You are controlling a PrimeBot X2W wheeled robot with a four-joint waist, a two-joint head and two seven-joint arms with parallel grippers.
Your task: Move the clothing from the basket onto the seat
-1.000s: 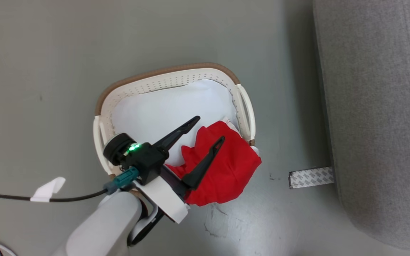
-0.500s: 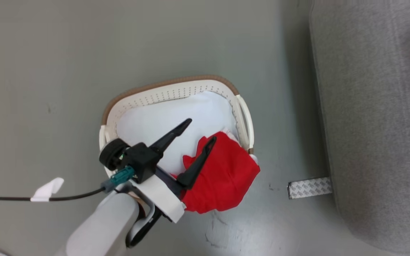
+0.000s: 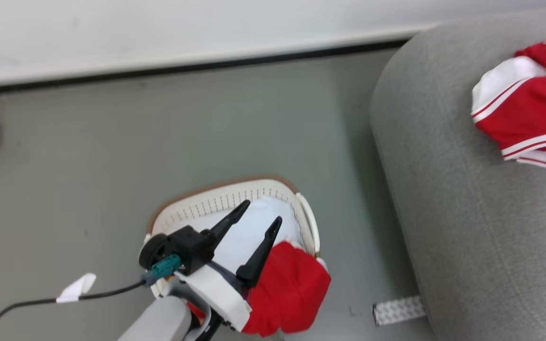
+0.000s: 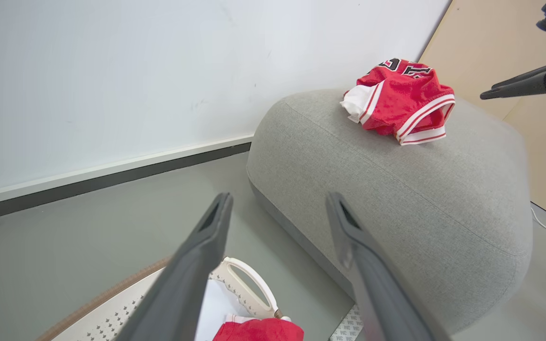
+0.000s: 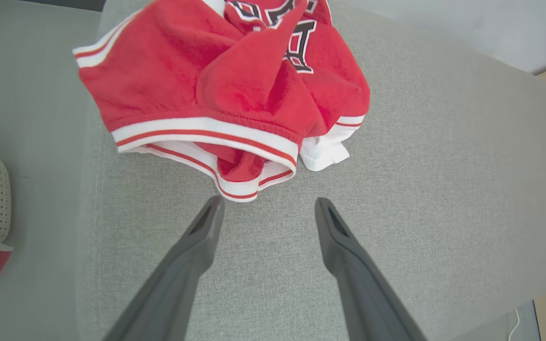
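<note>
A red garment hangs over the near right rim of the cream basket on the floor. A pale pad lies inside. My left gripper hovers open above the basket, nothing between its fingers. In the left wrist view it points toward the grey seat, where the red jersey lies bunched; my right gripper hangs beyond it. In the right wrist view my right gripper stands open just above the seat, its tips a little short of the jersey.
A white wall with a dark baseboard runs behind the basket. A patterned strip lies on the floor at the seat's foot. A black cable with a white tag trails at the lower left. A wooden panel stands behind the seat.
The head view has swung upward, bringing the wall and the jersey on the seat into view. My left gripper stays open over the basket, and the red garment still hangs on the rim.
</note>
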